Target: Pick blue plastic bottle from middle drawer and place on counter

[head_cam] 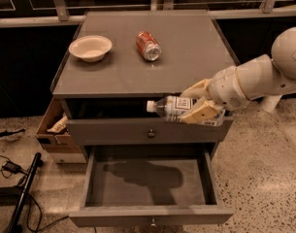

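Bluish bottle (172, 108) was gripped sideways by end effector (198, 103), at front edge of desk (186, 57), above open drawer (147, 194), can (148, 45) and bowl (90, 47) sat on top.

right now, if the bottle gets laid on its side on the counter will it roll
Probably: the blue plastic bottle is round and lies sideways in the gripper, shut on it just below the counter edge. It looks clear, likely light, so its walls may flex. Upright seems safer.
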`<state>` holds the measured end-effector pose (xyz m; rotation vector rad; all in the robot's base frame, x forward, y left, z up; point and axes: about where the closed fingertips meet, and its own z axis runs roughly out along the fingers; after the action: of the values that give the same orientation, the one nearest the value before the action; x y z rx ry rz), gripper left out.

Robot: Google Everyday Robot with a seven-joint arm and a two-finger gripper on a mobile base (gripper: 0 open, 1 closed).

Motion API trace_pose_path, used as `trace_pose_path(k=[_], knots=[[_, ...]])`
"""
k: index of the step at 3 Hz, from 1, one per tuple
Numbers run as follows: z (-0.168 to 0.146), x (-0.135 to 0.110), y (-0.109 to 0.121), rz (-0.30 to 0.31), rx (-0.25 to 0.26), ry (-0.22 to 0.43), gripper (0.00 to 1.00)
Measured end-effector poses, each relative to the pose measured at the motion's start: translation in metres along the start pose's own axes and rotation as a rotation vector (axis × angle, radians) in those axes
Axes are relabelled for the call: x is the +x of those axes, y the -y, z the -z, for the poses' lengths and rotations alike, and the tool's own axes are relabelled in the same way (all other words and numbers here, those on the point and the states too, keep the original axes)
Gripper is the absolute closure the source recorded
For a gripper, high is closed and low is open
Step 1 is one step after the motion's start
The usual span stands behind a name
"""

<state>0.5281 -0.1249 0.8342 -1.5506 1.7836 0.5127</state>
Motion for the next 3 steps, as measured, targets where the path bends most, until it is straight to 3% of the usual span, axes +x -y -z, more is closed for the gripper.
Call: trace_pose_path(k=[1,3], knots=[[0.016,-0.03,0.021,0.03,0.024,-0.021,1.0],[0.006,-0.062,0.083,0.106,0.055,-0.021,1.0]])
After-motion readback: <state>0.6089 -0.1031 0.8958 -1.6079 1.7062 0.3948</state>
